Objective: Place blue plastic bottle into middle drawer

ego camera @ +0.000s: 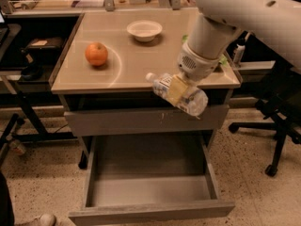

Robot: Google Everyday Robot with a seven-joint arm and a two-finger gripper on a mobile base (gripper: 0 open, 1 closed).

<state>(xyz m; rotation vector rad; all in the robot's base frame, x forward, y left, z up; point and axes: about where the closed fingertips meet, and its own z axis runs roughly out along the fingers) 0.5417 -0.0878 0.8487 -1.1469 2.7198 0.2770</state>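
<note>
The two-finger gripper (175,91), at the end of a thick white arm, hangs above the middle drawer (148,163), a wide shallow grey drawer that stands pulled out with a bare grey inside. Its jaws are pinching the blue plastic bottle (193,102), a small clear, faintly bluish one with a white cap and white label, across its middle. The bottle is therefore in the air. It sits above the rear part of the open drawer, a little higher than the closed grey drawer front (117,122) directly over it.

The bottle lies crosswise in the jaws. Its long axis runs roughly along the drawer's width and is tilted: seen from the drawer's front, the cap end is higher and points left, and the base end is lower and points right. It hangs over the drawer's right half.

The open cavity is below the bottle and a little toward the drawer's front panel. The coming move looks like a descent with a small shift outward. The drawer looks wider than the bottle is long, so this orientation should fit, though the base end may pass near the right side wall.

A round orange fruit (96,54) and a white bowl (144,30) rest on the beige tabletop (141,65) above and behind the drawer, well apart from the bottle.
</note>
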